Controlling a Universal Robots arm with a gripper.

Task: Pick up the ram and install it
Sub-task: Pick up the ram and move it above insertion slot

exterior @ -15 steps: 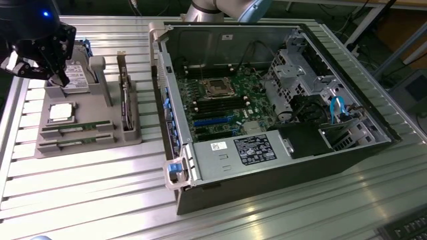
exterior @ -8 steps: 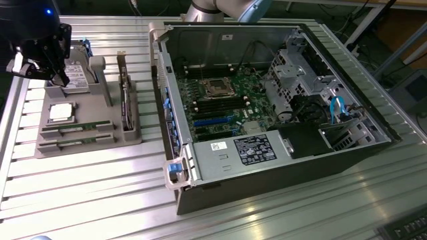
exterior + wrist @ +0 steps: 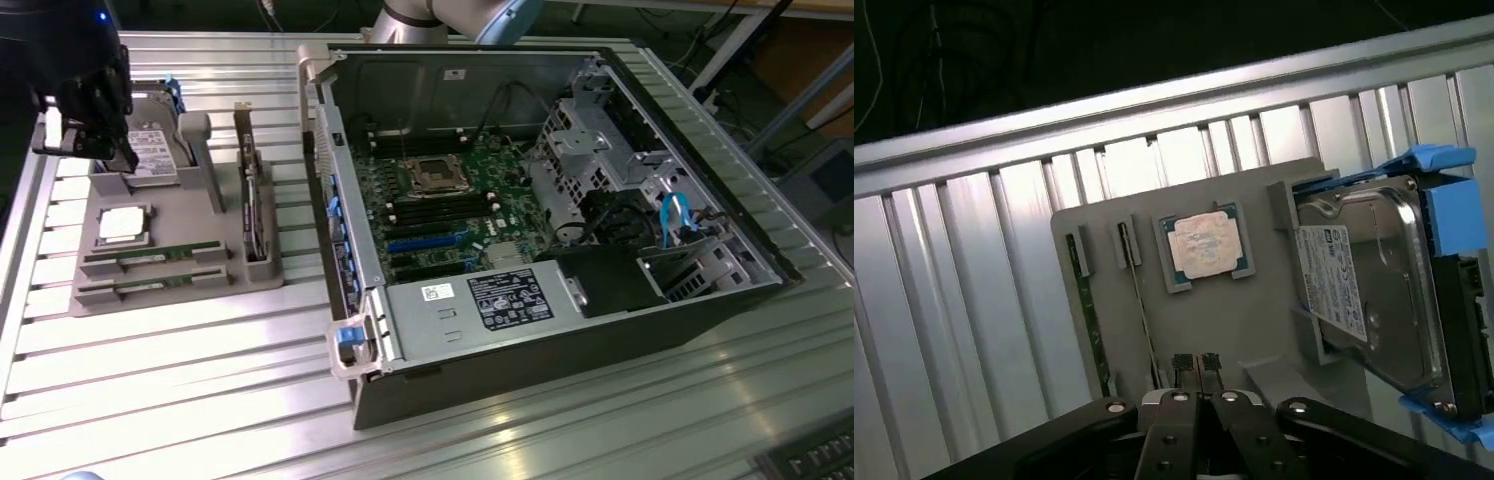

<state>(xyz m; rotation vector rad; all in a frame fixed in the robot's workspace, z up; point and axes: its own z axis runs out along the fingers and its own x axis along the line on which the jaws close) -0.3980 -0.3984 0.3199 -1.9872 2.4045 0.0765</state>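
Note:
Two ram sticks (image 3: 151, 259) (image 3: 150, 283) lie side by side in slots of a grey holder tray (image 3: 200, 290) at the exterior view's left. The wrist view shows them as thin green strips (image 3: 1086, 310) (image 3: 1141, 318) running toward my fingertips. My gripper (image 3: 110, 150) (image 3: 1194, 365) hangs above the middle of the tray, between the sticks and the hard drive (image 3: 147, 150), with its fingers pressed together and nothing between them. It is clear of both sticks. The open computer case (image 3: 534, 330) shows the motherboard's memory slots (image 3: 434, 212).
A silver square processor (image 3: 123, 222) (image 3: 1204, 245) sits in the tray between the sticks and the hard drive (image 3: 1364, 290) with its blue bracket. An upright card (image 3: 250, 190) stands along the tray's side nearest the case. The ribbed metal table (image 3: 174, 400) surrounds everything.

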